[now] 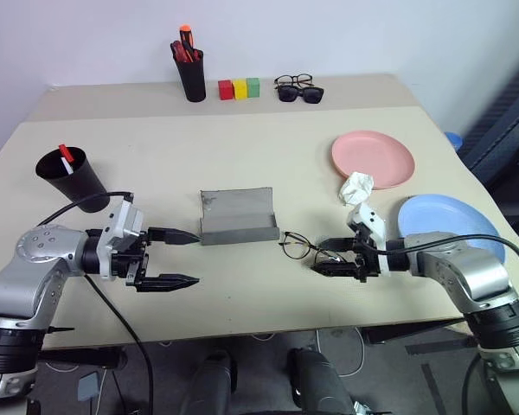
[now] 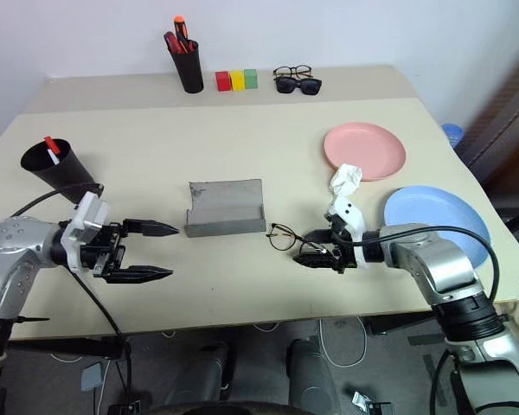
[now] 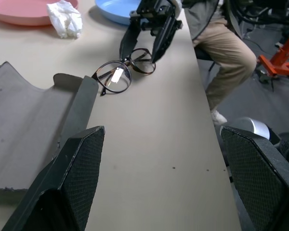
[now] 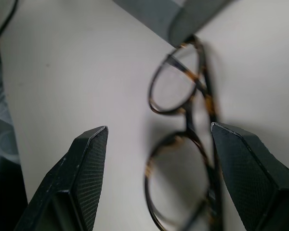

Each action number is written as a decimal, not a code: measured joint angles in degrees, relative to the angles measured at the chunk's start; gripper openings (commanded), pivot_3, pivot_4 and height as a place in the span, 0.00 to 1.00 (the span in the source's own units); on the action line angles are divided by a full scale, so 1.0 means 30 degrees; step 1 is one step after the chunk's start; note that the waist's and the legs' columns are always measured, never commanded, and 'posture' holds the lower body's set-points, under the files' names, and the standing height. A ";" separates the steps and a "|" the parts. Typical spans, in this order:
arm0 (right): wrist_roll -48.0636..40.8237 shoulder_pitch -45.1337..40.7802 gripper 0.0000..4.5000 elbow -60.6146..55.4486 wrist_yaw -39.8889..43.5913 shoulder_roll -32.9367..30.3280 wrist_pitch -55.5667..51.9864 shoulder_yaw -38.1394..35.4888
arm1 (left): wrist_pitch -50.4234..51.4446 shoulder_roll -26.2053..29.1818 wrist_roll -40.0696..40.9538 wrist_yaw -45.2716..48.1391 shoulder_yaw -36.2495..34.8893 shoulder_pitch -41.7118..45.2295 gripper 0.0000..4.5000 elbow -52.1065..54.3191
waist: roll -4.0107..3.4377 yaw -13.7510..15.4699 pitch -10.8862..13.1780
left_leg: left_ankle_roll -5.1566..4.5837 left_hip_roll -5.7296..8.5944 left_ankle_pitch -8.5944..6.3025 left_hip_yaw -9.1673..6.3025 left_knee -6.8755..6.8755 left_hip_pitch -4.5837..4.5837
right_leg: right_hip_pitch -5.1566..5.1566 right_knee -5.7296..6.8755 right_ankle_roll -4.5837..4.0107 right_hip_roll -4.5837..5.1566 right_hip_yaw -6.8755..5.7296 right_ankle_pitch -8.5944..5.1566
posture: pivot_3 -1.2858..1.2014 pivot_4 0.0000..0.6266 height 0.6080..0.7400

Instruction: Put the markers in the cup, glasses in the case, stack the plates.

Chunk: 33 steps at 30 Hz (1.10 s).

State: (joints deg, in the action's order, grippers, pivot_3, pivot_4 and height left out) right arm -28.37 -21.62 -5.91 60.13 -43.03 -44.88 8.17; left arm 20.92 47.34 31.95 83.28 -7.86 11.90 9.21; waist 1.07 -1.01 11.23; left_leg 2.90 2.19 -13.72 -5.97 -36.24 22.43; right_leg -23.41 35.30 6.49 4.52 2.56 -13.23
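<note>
The thin dark-framed glasses (image 1: 296, 245) lie on the table just right of the open grey case (image 1: 236, 216). My right gripper (image 1: 318, 258) is open, low over the table, its fingers either side of the lens farther from the case (image 4: 176, 183). My left gripper (image 1: 197, 258) stands open left of the case, with nothing between its fingers (image 3: 72, 173). At the far left is the black cup (image 1: 69, 173), from which a red-capped marker (image 1: 65, 154) sticks out. The pink plate (image 1: 372, 157) and the blue plate (image 1: 454, 226) lie apart on the right.
A crumpled white tissue (image 1: 356, 187) rests at the pink plate's near edge. Along the back stand a black pen holder (image 1: 190, 73), three coloured blocks (image 1: 239, 88) and black sunglasses (image 1: 301, 93). A person's leg in tan trousers (image 3: 226, 48) shows beyond the table edge.
</note>
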 measured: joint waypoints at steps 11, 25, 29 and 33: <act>0.0315 -0.0531 0.17 0.0040 0.0033 0.0773 0.0118 0.0510 | 0.0014 0.0368 0.0431 -0.0771 -0.0295 -0.0806 0.88 0.0815 | -0.0001 0.0000 0.0000 | 0.0000 0.0000 0.0000 -0.0001 0.0002 0.0000 | -0.0002 0.0000 0.0000 0.0000 0.0000 -0.0001 | 0.52 0.24 1.00; 0.0563 -0.0678 0.02 0.0343 0.0412 0.0678 0.0188 0.0414 | 0.0020 0.0499 0.0851 -0.1626 -0.0738 -0.1529 0.88 0.1151 | -0.0001 0.0001 0.0000 | 0.0000 0.0000 0.0000 0.0001 0.0002 -0.0002 | -0.0001 0.0000 -0.0001 0.0000 0.0000 -0.0001 | 0.52 0.24 1.00; 0.0514 -0.0691 0.02 0.0342 0.0819 0.0240 -0.0158 0.0290 | 0.0016 0.0490 0.0853 -0.1767 -0.0737 -0.1618 0.88 0.1255 | -0.0001 0.0028 0.0000 | 0.0000 0.0001 0.0000 0.0001 0.0002 -0.0001 | 0.0000 -0.0002 -0.0001 0.0001 0.0000 -0.0001 | 0.52 0.24 1.00; 0.0397 -0.0691 0.30 0.0299 0.1309 -0.0036 -0.0401 0.0371 | 0.0014 0.0484 0.0892 -0.1885 -0.0737 -0.1602 0.88 0.1289 | -0.0001 0.0012 0.0000 | 0.0000 0.0000 0.0000 0.0001 0.0005 -0.0001 | -0.0003 -0.0002 -0.0001 0.0001 -0.0001 -0.0002 | 0.52 0.24 1.00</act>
State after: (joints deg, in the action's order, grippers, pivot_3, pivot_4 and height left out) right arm -27.18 -23.69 -5.02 64.06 -43.14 -46.08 9.28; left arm 20.96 48.79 34.63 77.62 -10.07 7.09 13.08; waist 1.06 -0.98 11.23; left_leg 2.90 2.19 -13.73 -5.96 -36.23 22.43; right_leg -23.42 35.30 6.48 4.52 2.56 -13.24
